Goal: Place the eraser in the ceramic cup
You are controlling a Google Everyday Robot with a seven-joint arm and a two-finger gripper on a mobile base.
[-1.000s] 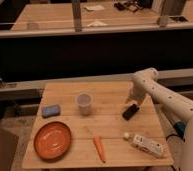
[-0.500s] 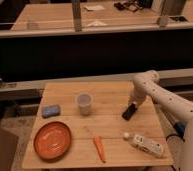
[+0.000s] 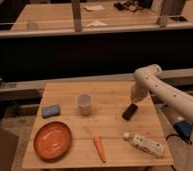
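Observation:
The eraser (image 3: 129, 111) is a small black block lying tilted on the right part of the wooden table (image 3: 115, 140). The ceramic cup (image 3: 84, 103) is pale and round and stands upright near the table's middle, well to the left of the eraser. My gripper (image 3: 135, 98) hangs from the white arm (image 3: 155, 82) that reaches in from the right. It is just above the upper right end of the eraser, very close to it. I cannot tell whether it touches the eraser.
A blue pad (image 3: 51, 110) lies at the left. An orange plate (image 3: 52, 140) sits at the front left. A carrot (image 3: 99, 148) lies at the front middle and a white bottle (image 3: 145, 144) at the front right. A dark counter (image 3: 90, 50) runs behind the table.
The gripper has shifted slightly up, away from the eraser. The eraser, cup and other things have not visibly moved.

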